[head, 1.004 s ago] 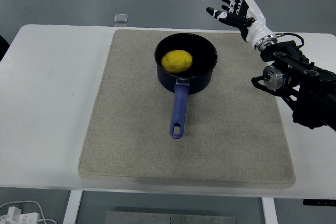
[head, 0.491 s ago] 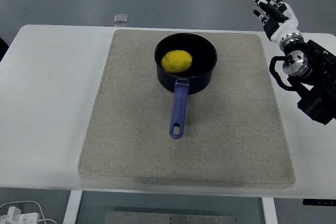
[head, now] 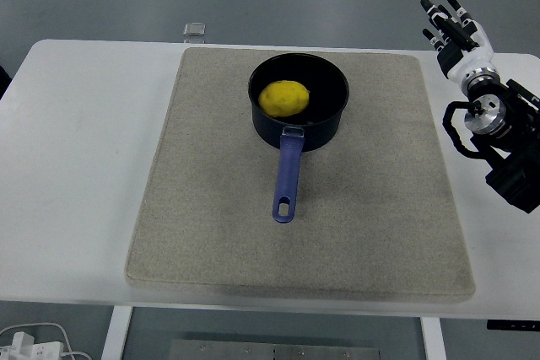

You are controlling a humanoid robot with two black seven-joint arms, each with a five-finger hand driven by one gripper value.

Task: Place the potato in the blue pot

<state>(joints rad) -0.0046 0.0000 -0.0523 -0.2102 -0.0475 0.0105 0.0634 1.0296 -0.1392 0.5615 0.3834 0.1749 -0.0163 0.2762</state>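
Observation:
A yellow potato point(head: 283, 98) lies inside the blue pot point(head: 324, 128), which stands at the back middle of a beige mat point(head: 211, 208). The pot's blue handle point(head: 287, 180) points toward the table's near edge. My right hand point(head: 451, 27) is at the far right, over the table's back right edge, well away from the pot. Its fingers point(head: 440, 14) are straight and point level toward the back, and it holds nothing. My left arm is out of view.
The white table point(head: 76, 166) carries the mat. A small clear square object point(head: 195, 30) sits at the table's back edge. My right forearm point(head: 506, 141) hangs over the table's right side.
My right hand has drawn back to the right, away from the pot, and turned its fingers about level, toward the back. The potato and pot have not moved.

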